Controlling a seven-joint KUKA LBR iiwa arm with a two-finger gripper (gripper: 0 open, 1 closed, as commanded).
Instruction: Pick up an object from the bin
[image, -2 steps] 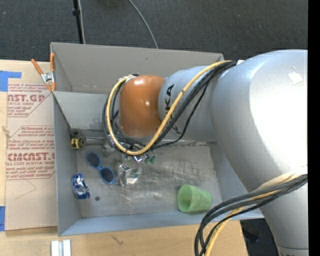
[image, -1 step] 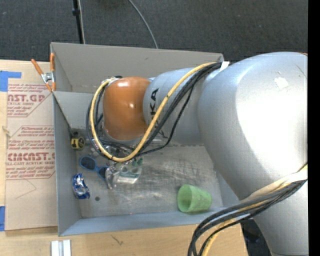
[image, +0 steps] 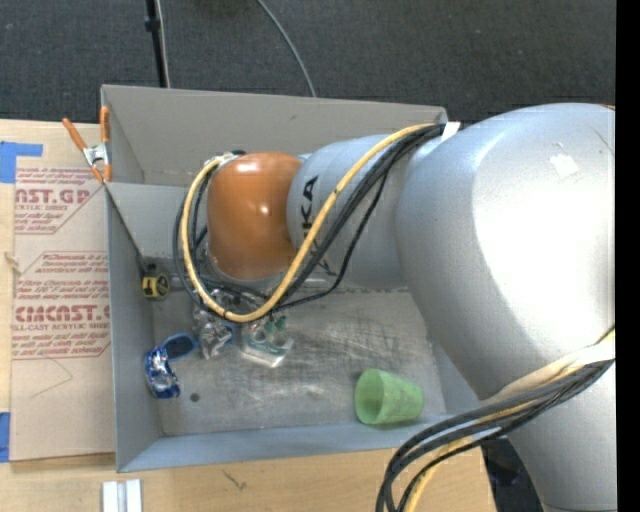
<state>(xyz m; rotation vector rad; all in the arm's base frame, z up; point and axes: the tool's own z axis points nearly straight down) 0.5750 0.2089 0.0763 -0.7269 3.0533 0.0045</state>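
Gripper (image: 214, 334) low over the left floor of the bin (image: 130, 300), presumably to reach small flat-lying pieces; I cannot tell its opening. Clear-and-green piece (image: 268, 342) just beside it, blue thing (image: 162, 368) near; green cup (image: 388, 397) well apart.
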